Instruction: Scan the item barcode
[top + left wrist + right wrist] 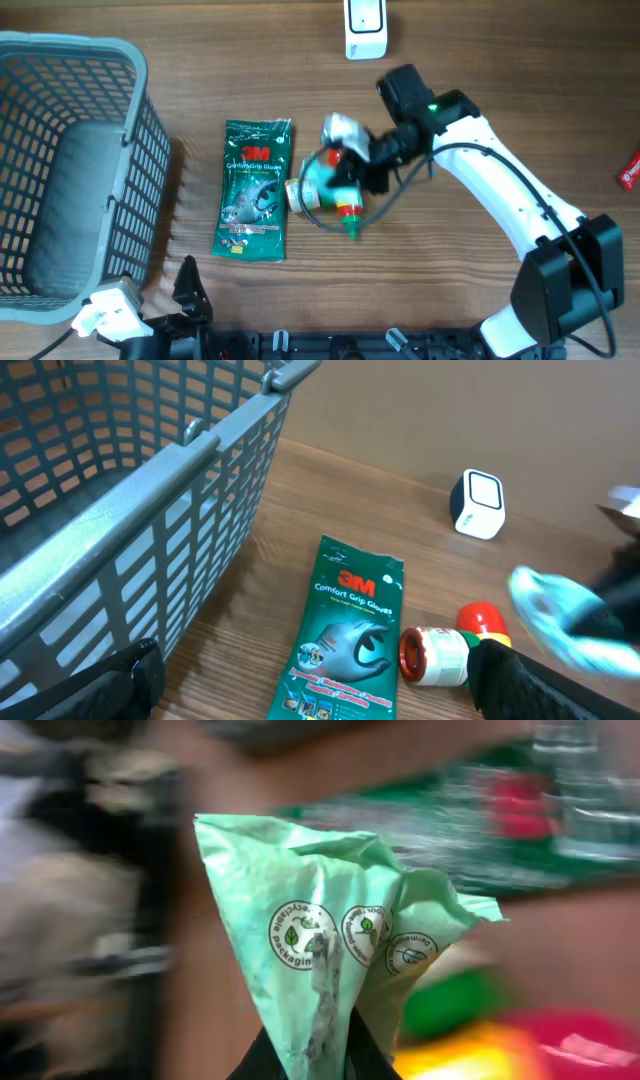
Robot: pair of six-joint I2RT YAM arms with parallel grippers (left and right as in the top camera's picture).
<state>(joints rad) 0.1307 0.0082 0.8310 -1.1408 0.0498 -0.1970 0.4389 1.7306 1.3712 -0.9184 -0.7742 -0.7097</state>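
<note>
My right gripper [305, 1062] is shut on the bottom edge of a pale green pouch [320, 940] with round recycling marks; no barcode shows on the side facing me. From overhead the pouch [322, 178] hangs at the right gripper [356, 165] just above the table's middle. It appears blurred at the right in the left wrist view [560, 610]. The white scanner [365, 27] stands at the back edge, apart from the pouch. My left gripper [325, 695] is open and empty near the front edge, its fingers [120, 680] spread wide.
A green 3M gloves pack [255, 190] lies flat left of centre. A white jar with a green lid [432, 656] and a red bottle [350, 212] with a green cap lie under the pouch. A grey basket [60, 60] fills the left side. A red item [630, 172] sits at the right edge.
</note>
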